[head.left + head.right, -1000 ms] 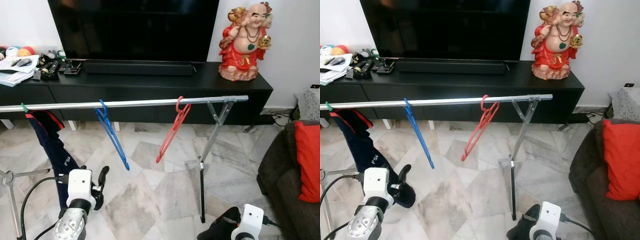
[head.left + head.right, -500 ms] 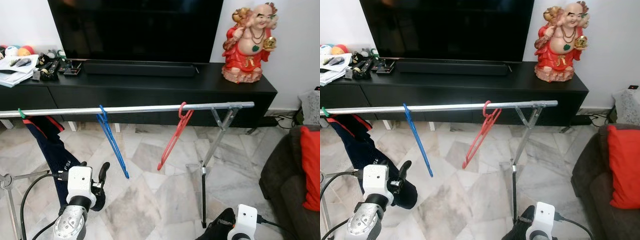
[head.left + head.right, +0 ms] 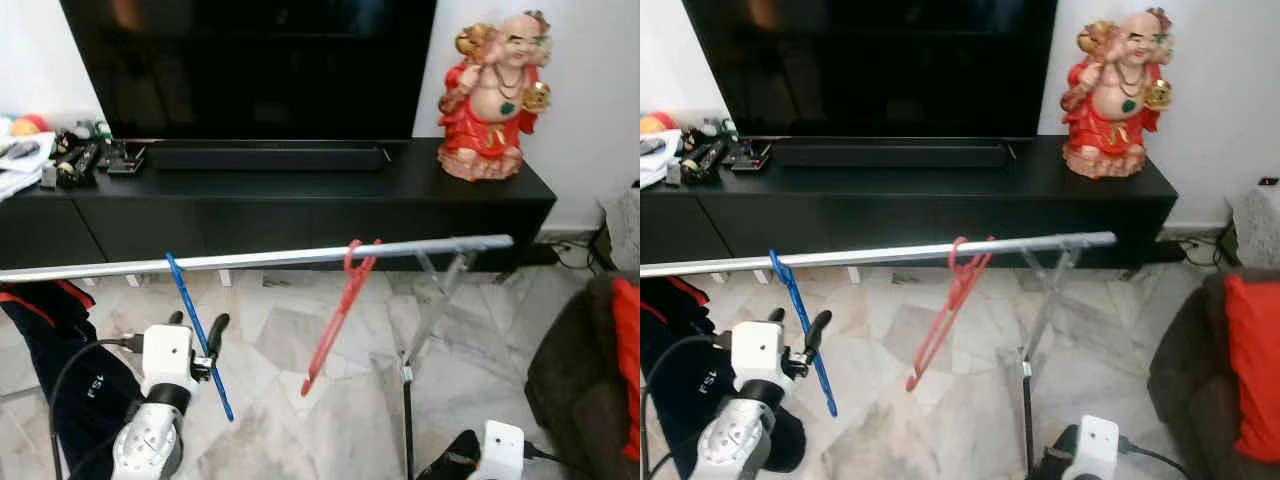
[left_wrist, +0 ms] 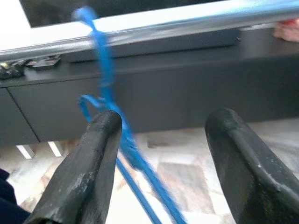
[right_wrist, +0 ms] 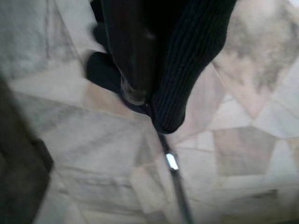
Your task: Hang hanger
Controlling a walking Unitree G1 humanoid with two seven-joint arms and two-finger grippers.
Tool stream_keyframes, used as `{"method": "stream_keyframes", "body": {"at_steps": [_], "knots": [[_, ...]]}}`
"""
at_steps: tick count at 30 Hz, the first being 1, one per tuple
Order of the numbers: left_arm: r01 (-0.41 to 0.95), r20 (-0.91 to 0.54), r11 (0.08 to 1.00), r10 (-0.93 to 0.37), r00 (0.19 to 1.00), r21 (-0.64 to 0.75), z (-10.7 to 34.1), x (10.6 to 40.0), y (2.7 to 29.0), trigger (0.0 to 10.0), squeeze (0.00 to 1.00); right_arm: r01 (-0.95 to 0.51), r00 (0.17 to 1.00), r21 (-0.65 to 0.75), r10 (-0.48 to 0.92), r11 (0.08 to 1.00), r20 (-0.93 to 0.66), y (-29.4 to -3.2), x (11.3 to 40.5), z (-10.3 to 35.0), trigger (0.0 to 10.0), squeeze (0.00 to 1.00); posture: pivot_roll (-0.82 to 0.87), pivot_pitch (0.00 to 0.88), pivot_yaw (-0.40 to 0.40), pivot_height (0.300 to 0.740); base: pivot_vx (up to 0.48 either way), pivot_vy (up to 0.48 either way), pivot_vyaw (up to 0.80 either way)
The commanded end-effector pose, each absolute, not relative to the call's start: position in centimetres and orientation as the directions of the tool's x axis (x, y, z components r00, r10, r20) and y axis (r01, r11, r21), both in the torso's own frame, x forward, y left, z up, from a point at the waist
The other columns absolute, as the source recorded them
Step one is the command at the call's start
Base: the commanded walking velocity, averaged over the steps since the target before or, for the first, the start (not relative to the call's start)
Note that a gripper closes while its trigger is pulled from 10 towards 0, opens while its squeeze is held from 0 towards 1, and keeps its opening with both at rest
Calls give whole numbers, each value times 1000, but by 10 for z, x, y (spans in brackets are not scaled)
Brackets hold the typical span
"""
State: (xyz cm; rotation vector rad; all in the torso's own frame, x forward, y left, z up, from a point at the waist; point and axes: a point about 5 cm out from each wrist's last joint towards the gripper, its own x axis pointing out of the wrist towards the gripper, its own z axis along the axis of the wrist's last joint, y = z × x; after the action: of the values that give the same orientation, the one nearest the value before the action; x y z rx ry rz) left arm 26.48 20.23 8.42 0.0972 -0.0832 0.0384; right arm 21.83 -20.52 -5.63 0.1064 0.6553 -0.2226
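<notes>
A long silver rail (image 3: 270, 258) runs across in front of me. From it hang a blue hanger (image 3: 200, 335) and, further right, a red hanger (image 3: 335, 330), both by their hooks. My left gripper (image 3: 197, 321) is raised to the blue hanger and is open. One finger stands on each side of the hanger's upper arm. In the left wrist view the blue hanger (image 4: 105, 79) runs down just inside one finger (image 4: 93, 158), and whether they touch is unclear. My right gripper (image 5: 149, 109) hangs low over the marble floor.
Behind the rail stands a black TV cabinet (image 3: 300, 190) carrying a television and a red statue (image 3: 495, 95). A dark garment (image 3: 60, 350) hangs at the rail's left end. The rack's leg (image 3: 405, 400) stands at lower right, with a sofa and red cushion (image 3: 630, 370) beyond.
The camera has shifted, so the rail sits lower in the picture. My left gripper has moved across to the blue hanger to straddle it. The right arm stays low.
</notes>
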Motion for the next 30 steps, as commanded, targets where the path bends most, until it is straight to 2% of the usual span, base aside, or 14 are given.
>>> {"method": "stream_keyframes", "body": {"at_steps": [1, 9, 15, 30], "knots": [[-58, 85, 995, 51, 995, 85, 84, 263, 206, 10000, 0, 219, 776, 38, -150, 975, -613, -200, 220, -56, 10000, 0, -35, 76, -2, 740, 0, 0, 0], [-45, 62, 993, 38, 997, 106, 85, 259, 205, 10000, 0, 216, 761, 34, -147, 976, -632, -200, 216, -59, 10000, 0, -35, 74, 5, 740, 0, 0, 0], [-68, -47, 991, 74, 996, 115, 79, 259, 207, 10000, 0, 217, 755, 35, -145, 976, -640, -198, 214, -61, 10000, 0, -37, 67, 10, 740, 0, 0, 0], [-174, -241, 981, 188, 952, 81, 92, 290, 214, 10000, 0, 210, 752, 42, -134, 977, -645, -197, 214, -61, 10000, 0, -32, 66, 7, 740, 0, 0, 0]]}}
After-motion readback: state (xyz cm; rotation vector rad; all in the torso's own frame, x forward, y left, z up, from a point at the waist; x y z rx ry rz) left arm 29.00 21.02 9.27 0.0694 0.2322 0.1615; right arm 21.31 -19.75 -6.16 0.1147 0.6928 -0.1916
